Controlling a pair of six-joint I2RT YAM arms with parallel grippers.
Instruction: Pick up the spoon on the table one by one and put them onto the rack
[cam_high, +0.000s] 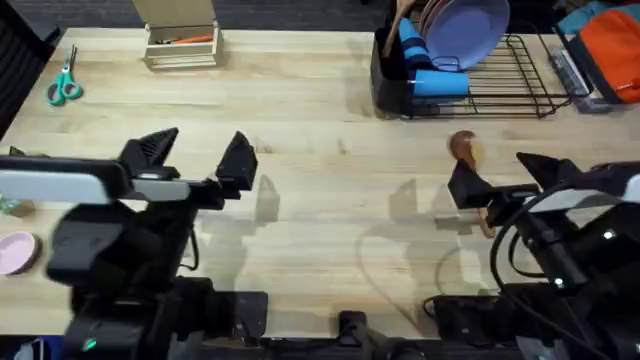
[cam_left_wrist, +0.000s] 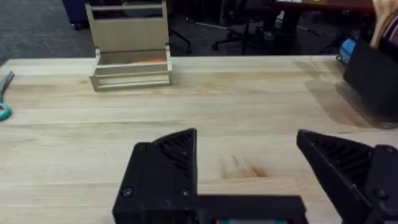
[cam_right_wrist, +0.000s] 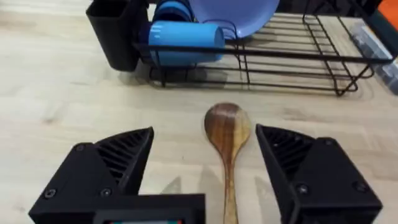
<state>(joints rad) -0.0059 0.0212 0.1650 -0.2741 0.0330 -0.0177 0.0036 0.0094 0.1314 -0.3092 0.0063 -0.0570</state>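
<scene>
A brown wooden spoon (cam_high: 464, 148) lies on the table (cam_high: 330, 200) in front of the black wire rack (cam_high: 515, 85), bowl toward the rack and handle running back under my right gripper (cam_high: 505, 180). That gripper is open and hovers over the handle. In the right wrist view the spoon (cam_right_wrist: 227, 127) lies between the two spread black fingers (cam_right_wrist: 121, 158), near the right one, with the rack (cam_right_wrist: 298, 59) just beyond. My left gripper (cam_high: 195, 158) stands open over bare table at the left, nothing between its fingers (cam_left_wrist: 171, 158).
The rack holds a purple plate (cam_high: 465, 30), a blue cup (cam_high: 440, 82) and a black caddy (cam_high: 390, 75) with a wooden utensil in it. A tan wooden box (cam_high: 180, 40) and teal scissors (cam_high: 63, 85) lie at the far left. A pink bowl (cam_high: 15, 252) sits at the left edge.
</scene>
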